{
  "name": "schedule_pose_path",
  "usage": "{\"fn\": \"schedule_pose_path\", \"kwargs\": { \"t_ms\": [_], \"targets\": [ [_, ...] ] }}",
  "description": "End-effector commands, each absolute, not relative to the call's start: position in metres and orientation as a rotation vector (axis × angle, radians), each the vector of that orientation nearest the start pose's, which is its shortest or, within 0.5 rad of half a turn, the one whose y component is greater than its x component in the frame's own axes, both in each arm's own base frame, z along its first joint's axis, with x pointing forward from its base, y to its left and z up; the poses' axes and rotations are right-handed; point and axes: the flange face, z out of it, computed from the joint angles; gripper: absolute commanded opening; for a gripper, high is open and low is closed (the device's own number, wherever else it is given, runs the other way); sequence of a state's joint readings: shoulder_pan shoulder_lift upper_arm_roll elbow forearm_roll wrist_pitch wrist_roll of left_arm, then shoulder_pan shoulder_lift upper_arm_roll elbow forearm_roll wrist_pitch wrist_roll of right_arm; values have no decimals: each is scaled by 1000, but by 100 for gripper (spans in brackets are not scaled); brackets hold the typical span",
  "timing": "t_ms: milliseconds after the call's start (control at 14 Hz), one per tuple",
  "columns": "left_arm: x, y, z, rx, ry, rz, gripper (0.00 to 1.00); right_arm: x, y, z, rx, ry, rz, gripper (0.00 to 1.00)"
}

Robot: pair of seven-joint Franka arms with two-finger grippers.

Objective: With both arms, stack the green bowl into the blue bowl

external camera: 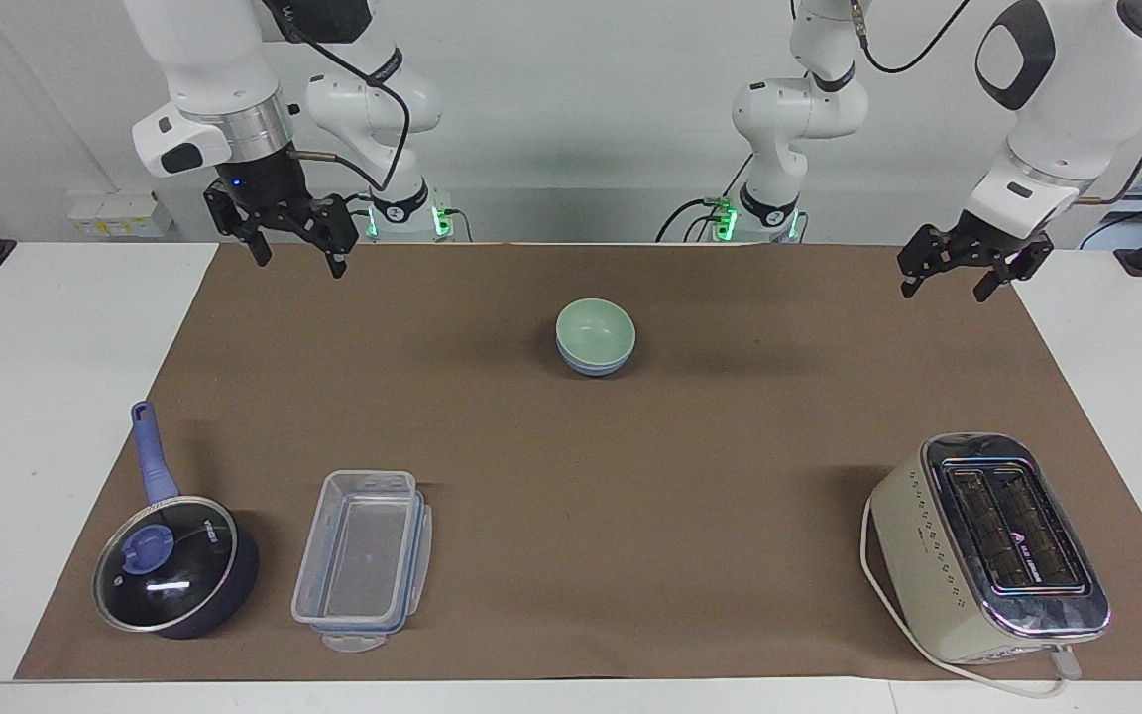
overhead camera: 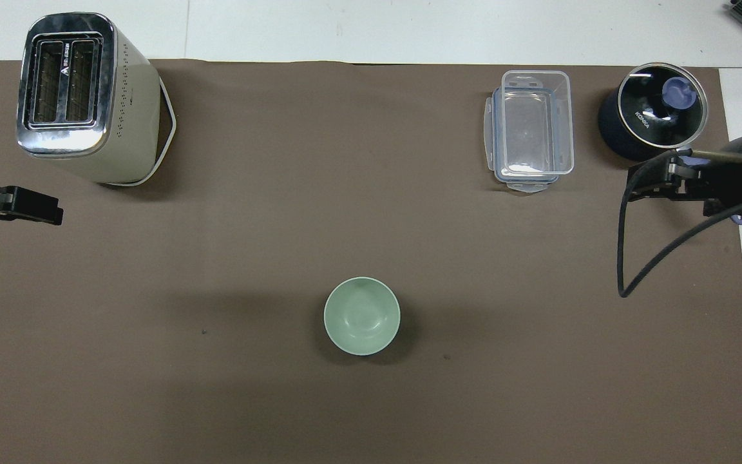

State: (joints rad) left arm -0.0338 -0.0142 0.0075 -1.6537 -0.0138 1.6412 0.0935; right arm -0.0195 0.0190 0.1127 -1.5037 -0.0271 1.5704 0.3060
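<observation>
The pale green bowl [external camera: 595,327] sits nested inside the periwinkle-blue bowl [external camera: 591,368] on the brown mat, in the middle and close to the robots. Only the blue bowl's lower rim shows in the facing view. In the overhead view the green bowl [overhead camera: 362,316] hides it fully. My right gripper [external camera: 299,260] is open and empty, raised over the mat's edge toward the right arm's end. My left gripper [external camera: 946,290] is open and empty, raised over the mat's edge at the left arm's end, and waits there.
A dark blue lidded saucepan [external camera: 174,565] and a clear plastic container [external camera: 363,560] stand farther from the robots, toward the right arm's end. A cream toaster [external camera: 992,545] with its cord stands farther out toward the left arm's end.
</observation>
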Motion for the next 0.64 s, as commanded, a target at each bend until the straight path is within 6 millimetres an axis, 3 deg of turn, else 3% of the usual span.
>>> {"fn": "schedule_pose_path", "kwargs": {
  "t_ms": [0, 571],
  "targets": [
    [552, -14, 602, -3138, 190, 2, 100, 560, 43, 649, -3135, 303, -76, 100],
    [552, -14, 602, -3138, 190, 5, 100, 559, 43, 649, -3138, 289, -64, 100]
  ]
}}
